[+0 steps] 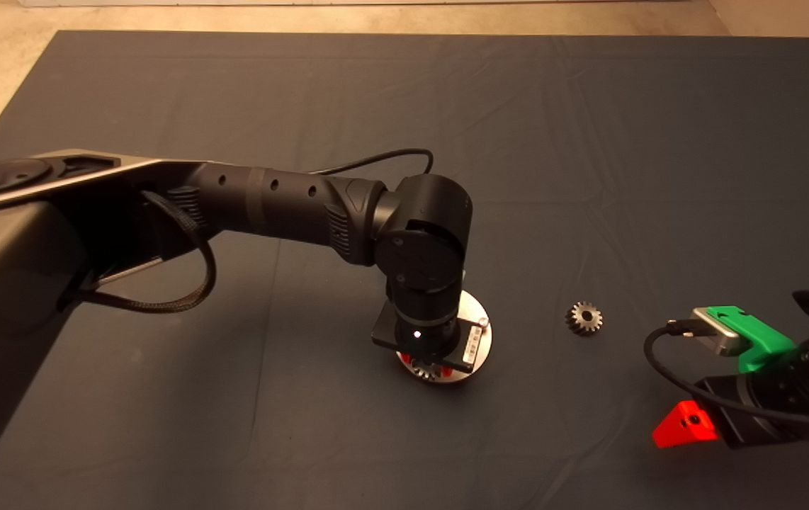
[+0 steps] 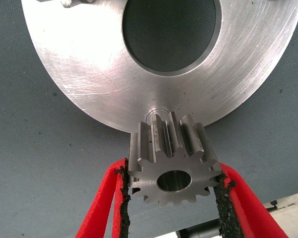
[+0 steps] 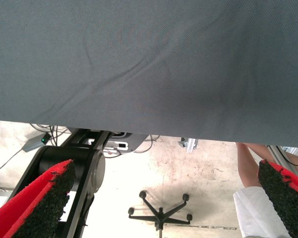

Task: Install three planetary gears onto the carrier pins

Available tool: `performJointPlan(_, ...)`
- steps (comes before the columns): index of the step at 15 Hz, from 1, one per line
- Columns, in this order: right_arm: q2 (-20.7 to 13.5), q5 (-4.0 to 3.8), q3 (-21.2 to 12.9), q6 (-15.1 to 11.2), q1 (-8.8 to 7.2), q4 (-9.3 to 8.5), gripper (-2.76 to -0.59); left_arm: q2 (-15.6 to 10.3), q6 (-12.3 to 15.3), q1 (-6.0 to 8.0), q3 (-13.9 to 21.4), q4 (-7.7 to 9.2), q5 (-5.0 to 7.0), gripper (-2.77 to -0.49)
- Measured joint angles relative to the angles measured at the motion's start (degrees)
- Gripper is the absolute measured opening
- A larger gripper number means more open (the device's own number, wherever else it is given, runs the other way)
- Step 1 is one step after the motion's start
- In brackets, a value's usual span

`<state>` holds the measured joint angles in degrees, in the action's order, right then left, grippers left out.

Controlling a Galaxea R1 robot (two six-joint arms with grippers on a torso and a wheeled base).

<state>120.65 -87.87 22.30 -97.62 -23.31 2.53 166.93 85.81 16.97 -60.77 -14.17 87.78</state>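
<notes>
My left gripper (image 2: 172,173) is shut on a bright silver planetary gear (image 2: 171,166), held by its toothed sides with the centre hole facing the camera. The gear hangs at the near rim of the shiny round disc (image 2: 89,74), right beside one short carrier pin (image 2: 153,118), and is not seated on it. In the head view the left gripper (image 1: 424,368) hangs over the disc (image 1: 479,333), whose left part the wrist hides. A darker planetary gear (image 1: 584,317) lies flat on the mat to the disc's right. My right gripper (image 1: 684,425) waits open at the lower right.
The dark mat (image 1: 589,142) covers the table. A toothed piece (image 2: 72,2) just shows at the disc's far rim. Past the mat's edge, the right wrist view shows floor, a chair base (image 3: 160,212) and a person's leg (image 3: 248,163).
</notes>
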Motion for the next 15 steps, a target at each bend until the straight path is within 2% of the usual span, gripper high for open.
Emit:
performJointPlan(2, 0.0, 0.00, 0.0, 0.0, 0.00, 0.00, -0.63, 0.2, 0.0, 0.00, 0.0, -0.03, 0.34, -2.35)
performJointPlan(9, 0.0, 0.00, 0.0, 0.0, 0.00, 0.01, -0.63, 0.2, -1.1, -0.02, -0.8, -0.46, 0.30, -2.35)
performJointPlan(11, 0.0, 0.00, 0.0, 0.0, 0.00, 0.00, -0.63, 0.2, -1.2, -0.57, -0.9, -0.87, 0.33, -2.35)
performJointPlan(15, 0.0, 0.00, 0.0, 0.0, 0.00, 0.00, -0.63, 0.2, -1.2, -0.61, -1.0, -0.90, 0.28, -2.35)
